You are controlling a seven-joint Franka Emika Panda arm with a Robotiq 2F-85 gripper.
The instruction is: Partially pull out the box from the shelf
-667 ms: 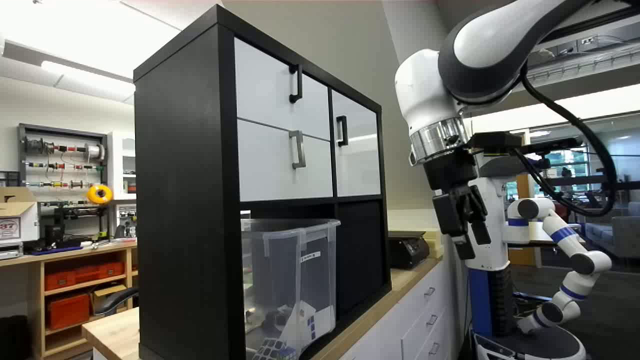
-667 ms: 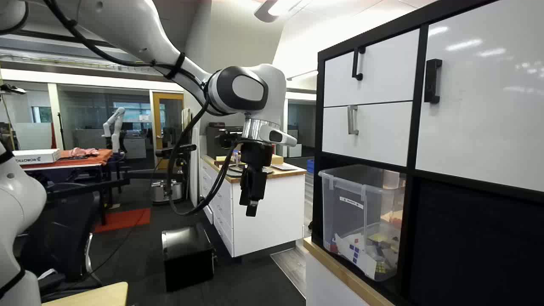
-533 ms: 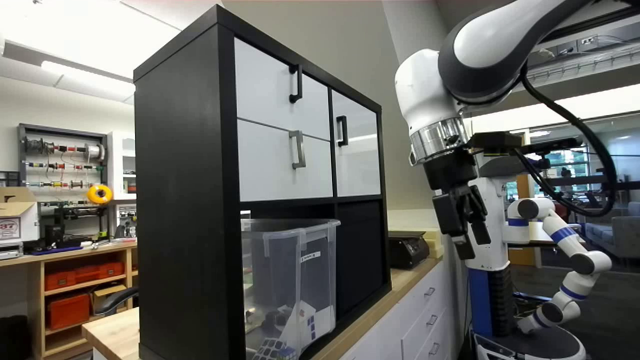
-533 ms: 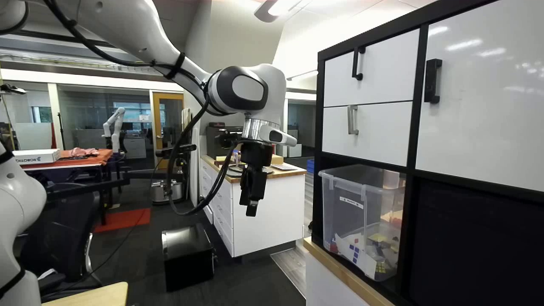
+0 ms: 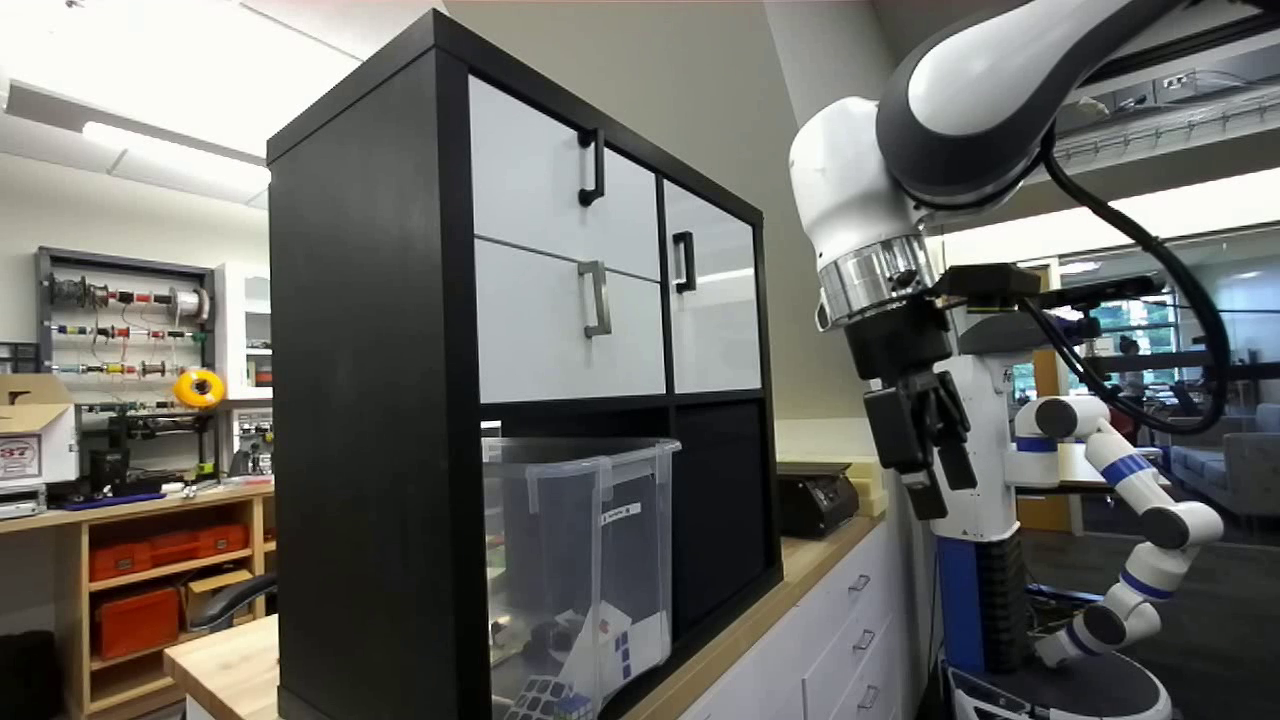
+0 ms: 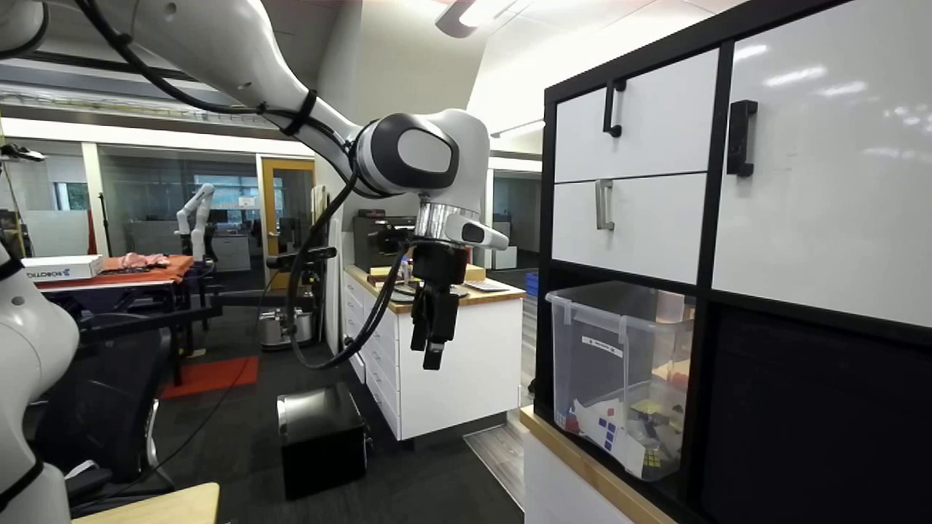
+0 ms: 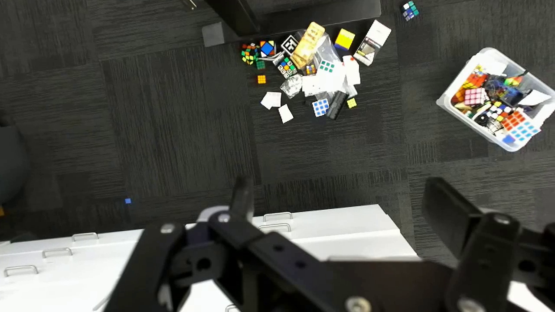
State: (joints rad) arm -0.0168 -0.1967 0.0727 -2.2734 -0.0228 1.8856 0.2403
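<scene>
The box (image 5: 565,530) is a clear plastic bin with a rim and loose light items inside. It stands in the lower compartment of the black shelf (image 5: 360,400), below two white drawers. In both exterior views its front rim sticks out past the shelf's front edge. The box (image 6: 593,371) and shelf (image 6: 706,218) also show in an exterior view. My gripper (image 5: 945,485) points down, well in front of the shelf and apart from the box; it also shows in an exterior view (image 6: 427,351). In the wrist view the gripper (image 7: 338,190) is open, with nothing between its fingers (image 7: 446,212).
White drawers with metal handles (image 7: 277,216) lie beneath the gripper in the wrist view. On the carpet are a bin of puzzle cubes (image 7: 472,125) and scattered cubes and papers (image 7: 321,82). Black handles (image 5: 594,165) stick out from the drawers. A black case (image 6: 320,444) stands on the floor.
The gripper has shifted very slightly toward the shelf. The box and the shelf have not moved.
</scene>
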